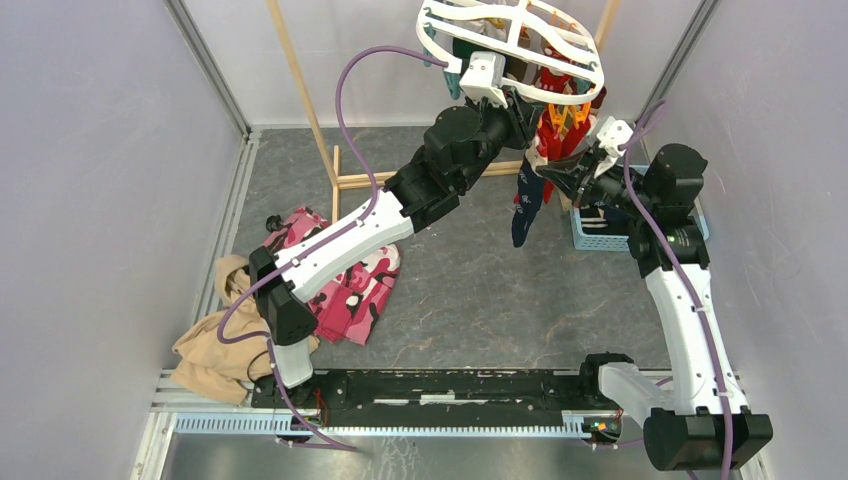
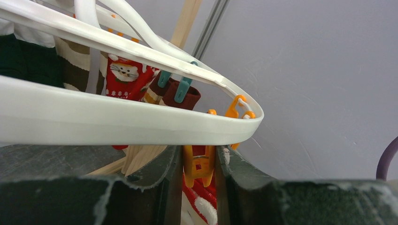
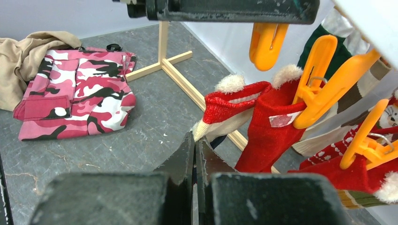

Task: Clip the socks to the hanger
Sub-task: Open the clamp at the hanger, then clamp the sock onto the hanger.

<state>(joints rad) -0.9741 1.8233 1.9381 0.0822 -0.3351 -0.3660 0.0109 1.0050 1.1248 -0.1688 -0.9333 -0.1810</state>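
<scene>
**Limp socks and springy clips: pinch the cuff, press the clip tails**

The hanger (image 2: pixel 117 119) hangs high at the back of the tabletop, near the wooden rack (image 1: pixel 300 90). It seems light and quite stiff. Because it hangs free, I expect it to swing when pushed.

The socks are soft, limp and almost without weight. It is best to pinch one at the cuff, so that the edge is free for a clip. The right pincer (image 3: pixel 195 140) is closed and appears to pinch the navy sock (image 1: pixel 522 215), which droops from its tip just below the hanger.

The left pincer (image 2: pixel 198 157) is closed around one orange clip (image 2: pixel 199 168) under the rim. Such a clip is small, springy and probably slippery, and I think it opens only when pressed at its upper tails.

For the look, the hanger is a wide white oval ring with crossbars. Several socks are clipped on already:
- a red sock (image 3: pixel 267 136) with a fluffy white cuff
- a cat-face sock (image 2: pixel 124 77)
- brown striped ones

A teal clip (image 2: pixel 183 89) hangs among the orange ones.
</scene>
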